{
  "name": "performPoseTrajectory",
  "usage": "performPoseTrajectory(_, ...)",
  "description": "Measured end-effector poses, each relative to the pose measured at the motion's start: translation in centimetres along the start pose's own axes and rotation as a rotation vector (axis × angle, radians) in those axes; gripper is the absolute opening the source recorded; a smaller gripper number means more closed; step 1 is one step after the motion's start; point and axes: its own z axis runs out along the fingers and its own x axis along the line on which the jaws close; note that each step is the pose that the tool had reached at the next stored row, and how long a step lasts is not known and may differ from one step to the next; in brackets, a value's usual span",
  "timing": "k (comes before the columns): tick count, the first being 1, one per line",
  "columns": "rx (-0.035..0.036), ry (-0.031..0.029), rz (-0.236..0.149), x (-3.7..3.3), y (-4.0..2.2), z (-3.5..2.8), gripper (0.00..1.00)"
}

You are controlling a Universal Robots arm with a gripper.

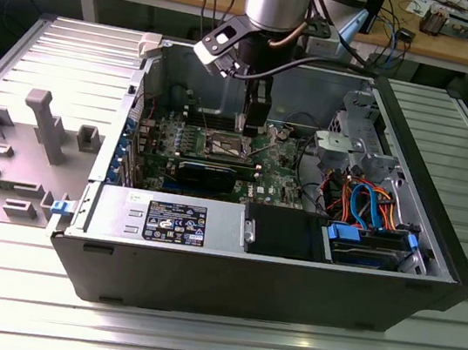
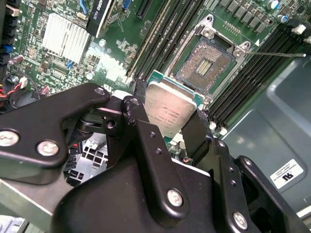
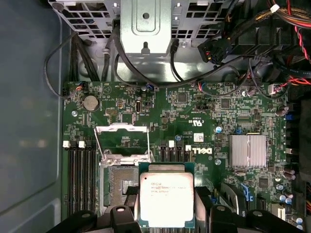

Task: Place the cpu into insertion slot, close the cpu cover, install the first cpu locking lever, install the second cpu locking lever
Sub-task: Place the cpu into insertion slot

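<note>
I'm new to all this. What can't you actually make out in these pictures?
First wrist view: the cpu covers part of the insertion slot.
Second wrist view: the pincer, black and bulky, hides the cpu's near edge and whatever lies under it.
Exterior view: the insertion slot's inside is too small to tell.
</note>
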Motion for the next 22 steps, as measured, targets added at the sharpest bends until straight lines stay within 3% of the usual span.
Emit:
performPoseTrajectory(17, 0.0, -0.0011, 0.0, 0.03, -0.05, 0.67, 0.54)
performPoseTrajectory(22, 0.0002, -0.0012, 0.0, 0.48, -0.72, 1.3, 0.54)
